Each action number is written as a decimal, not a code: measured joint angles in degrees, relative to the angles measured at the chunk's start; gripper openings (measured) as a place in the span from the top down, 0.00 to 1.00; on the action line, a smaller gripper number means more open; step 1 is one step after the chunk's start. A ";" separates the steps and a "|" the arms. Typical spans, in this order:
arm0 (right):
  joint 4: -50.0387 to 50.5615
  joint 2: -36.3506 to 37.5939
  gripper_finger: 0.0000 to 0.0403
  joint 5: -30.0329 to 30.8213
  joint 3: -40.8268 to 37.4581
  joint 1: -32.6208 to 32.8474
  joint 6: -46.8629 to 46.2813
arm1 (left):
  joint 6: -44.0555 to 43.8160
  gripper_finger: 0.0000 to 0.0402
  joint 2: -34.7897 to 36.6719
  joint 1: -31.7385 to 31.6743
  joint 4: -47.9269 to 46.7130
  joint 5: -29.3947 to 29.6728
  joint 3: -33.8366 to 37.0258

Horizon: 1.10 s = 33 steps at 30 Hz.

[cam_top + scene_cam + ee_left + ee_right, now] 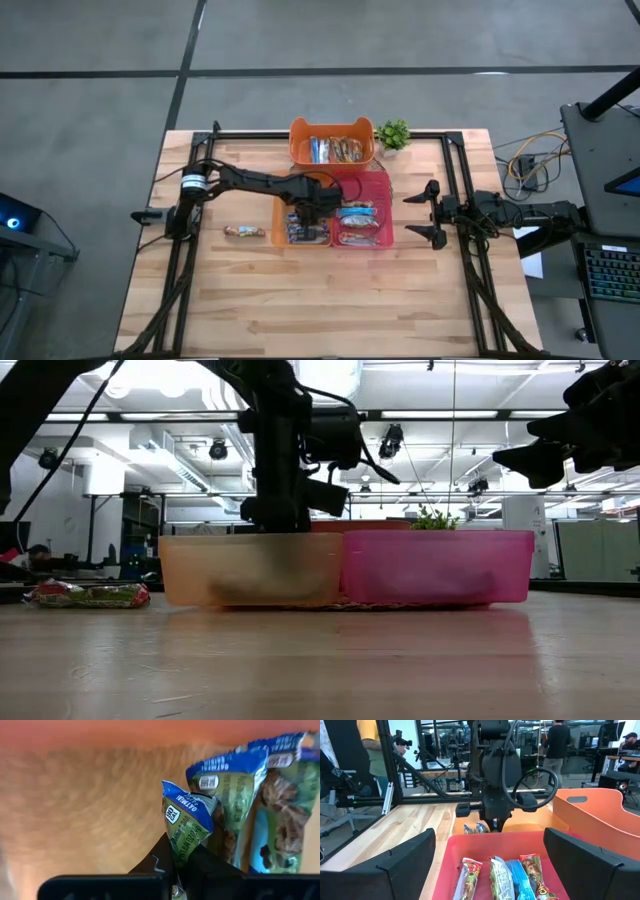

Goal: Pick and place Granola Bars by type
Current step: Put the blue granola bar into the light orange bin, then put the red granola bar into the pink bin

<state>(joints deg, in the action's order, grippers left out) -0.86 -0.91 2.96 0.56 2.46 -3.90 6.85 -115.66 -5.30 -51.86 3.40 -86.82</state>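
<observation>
Left gripper (176, 870) clenched on a blue-and-green bar (186, 827), down inside the pale orange bin (282, 222).

Held bar: crinkly foil wrapper, pinched around its middle, hanging just beside two like-wrapped bars (250, 805) lying on the bin's smooth translucent floor. Step in hand looks like the drop; next move calls for the fingers to let go, then a straight lift clear of the bin wall. Pink bin (385, 205) touches at 3 o'clock, holding mixed glossy bars (512, 877). Deeper orange bin (300, 135) at 12 o'clock holds more. One loose bar (241, 232) lies on the wood table (300, 300) at 9 o'clock, unsorted. Right gripper (424, 215) waits spread wide, holding nothing, farther out at 3 o'clock. Small plant (393, 133) at 1 o'clock.
</observation>
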 joint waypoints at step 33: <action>0.00 0.02 0.11 0.00 0.00 0.00 -0.06 | -0.02 0.37 2.24 -1.38 -9.12 -1.12 -6.80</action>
<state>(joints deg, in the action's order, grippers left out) -0.86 -0.89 2.96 0.56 2.45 -3.97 6.83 -113.41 -6.68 -60.99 2.29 -93.62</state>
